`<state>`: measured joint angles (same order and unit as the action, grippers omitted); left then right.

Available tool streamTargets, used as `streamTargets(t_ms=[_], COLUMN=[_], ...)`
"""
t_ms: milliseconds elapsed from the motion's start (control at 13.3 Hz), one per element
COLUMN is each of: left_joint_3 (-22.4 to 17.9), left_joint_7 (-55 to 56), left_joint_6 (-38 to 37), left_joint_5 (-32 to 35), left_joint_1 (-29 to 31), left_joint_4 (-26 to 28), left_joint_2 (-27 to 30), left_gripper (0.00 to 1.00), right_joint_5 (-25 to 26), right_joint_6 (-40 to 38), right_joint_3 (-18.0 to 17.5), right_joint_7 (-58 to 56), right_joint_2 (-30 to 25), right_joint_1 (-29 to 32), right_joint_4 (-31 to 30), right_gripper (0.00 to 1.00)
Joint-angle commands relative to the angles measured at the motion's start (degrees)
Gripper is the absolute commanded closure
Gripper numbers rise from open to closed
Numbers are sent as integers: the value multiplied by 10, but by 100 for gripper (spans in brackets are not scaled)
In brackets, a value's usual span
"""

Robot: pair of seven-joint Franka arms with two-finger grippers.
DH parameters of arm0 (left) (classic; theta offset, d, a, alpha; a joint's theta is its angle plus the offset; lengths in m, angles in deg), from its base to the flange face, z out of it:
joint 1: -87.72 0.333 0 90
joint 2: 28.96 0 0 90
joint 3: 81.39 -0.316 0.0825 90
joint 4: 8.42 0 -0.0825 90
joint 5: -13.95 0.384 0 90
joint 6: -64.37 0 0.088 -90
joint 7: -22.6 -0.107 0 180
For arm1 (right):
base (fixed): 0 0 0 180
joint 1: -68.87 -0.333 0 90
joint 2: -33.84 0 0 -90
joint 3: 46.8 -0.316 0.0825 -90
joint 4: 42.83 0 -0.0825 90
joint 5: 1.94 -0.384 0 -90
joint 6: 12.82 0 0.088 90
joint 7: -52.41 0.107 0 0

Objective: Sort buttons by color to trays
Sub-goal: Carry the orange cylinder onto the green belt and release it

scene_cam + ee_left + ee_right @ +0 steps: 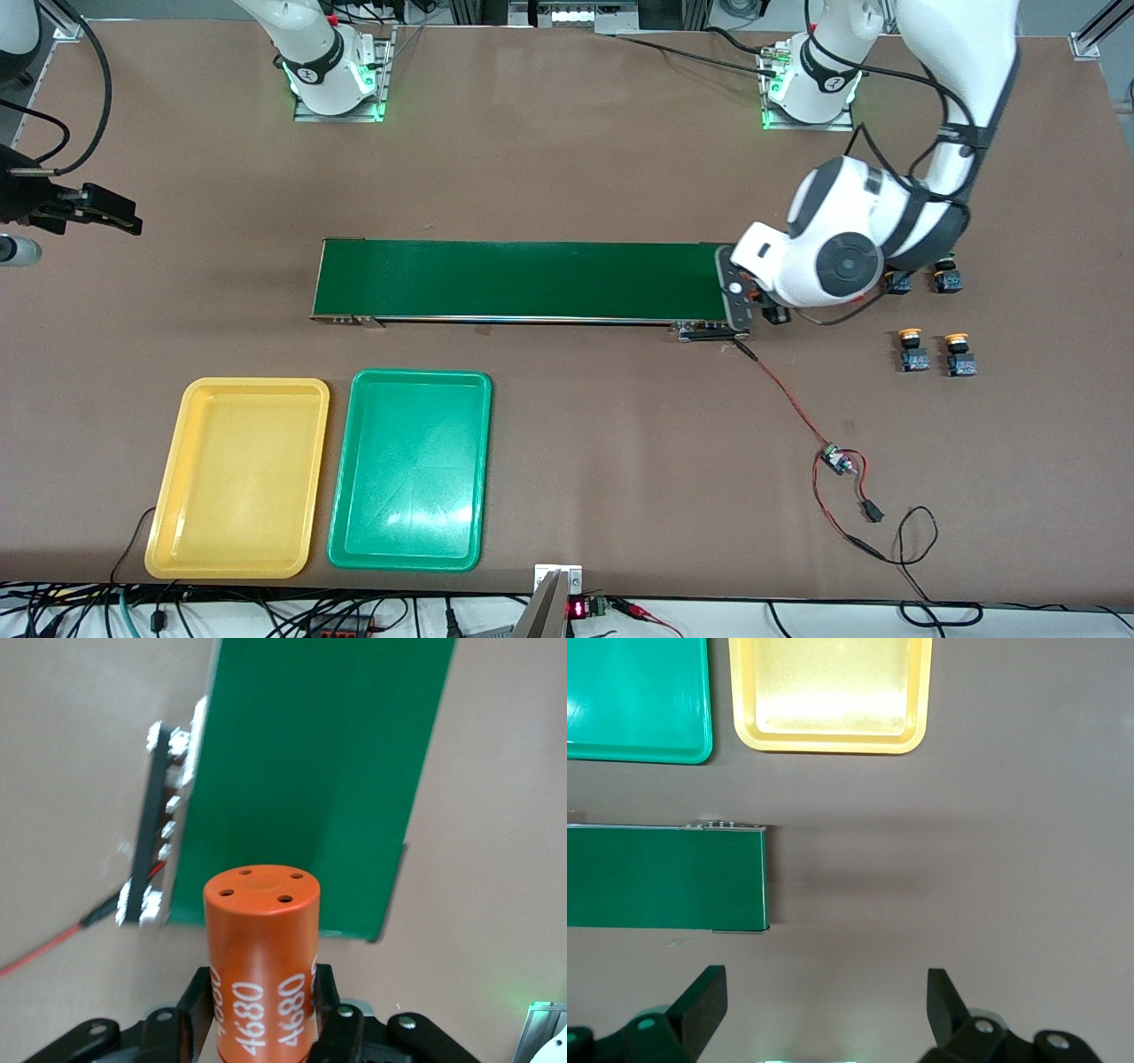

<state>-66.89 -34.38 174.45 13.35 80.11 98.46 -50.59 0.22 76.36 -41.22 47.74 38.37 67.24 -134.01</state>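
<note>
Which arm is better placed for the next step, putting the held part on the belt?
Left: its gripper already holds the orange cylinder over the conveyor belt end. The right gripper waits open at the other end.

A robotics lab, by every sign: two white robot arms stand bolted on metal plates with green status lights along one edge of a wide brown surface (pixel 567 159). A short dark-green conveyor belt (pixel 523 279) lies in the middle, fed by a red-and-black wire (pixel 784 394) that runs to a small bare circuit board (pixel 835 460). Bundles of black cables (pixel 266 611) trail along the edge nearest the front camera, beside a small red digital readout (pixel 577 609), and aluminium framing shows at the corners.
</note>
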Motion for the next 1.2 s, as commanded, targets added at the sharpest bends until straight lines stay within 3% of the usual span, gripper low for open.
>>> streamTargets(t_ms=[0,226,602,904,979,1054,1130], left_joint_3=[3,25,26,26,26,26,26], left_joint_7=[-27,-22,-19,-19,-19,-19,-24], left_joint_6=[-5,-3,17,50,57,59,58], left_joint_5=[-2,-1,23,45,50,50,50], left_joint_1=[-14,-19,-36,-37,-37,-37,-37], left_joint_4=[15,26,26,26,26,26,25], left_joint_2=[4,3,-17,-36,-37,-36,-29], left_gripper=[100,100,100,94,81,33,0], right_joint_5=[-1,-2,-2,-2,-2,-2,-2], right_joint_6=[6,16,28,27,24,22,21], right_joint_3=[-2,-2,-4,0,1,1,2], right_joint_7=[4,4,7,6,7,7,6], right_joint_2=[3,3,1,-2,-4,-4,-4], right_joint_1=[0,2,-7,-4,-4,-4,-4], right_joint_4=[6,7,11,11,11,13,13], right_gripper=[0,0,0,0,0,0,0])
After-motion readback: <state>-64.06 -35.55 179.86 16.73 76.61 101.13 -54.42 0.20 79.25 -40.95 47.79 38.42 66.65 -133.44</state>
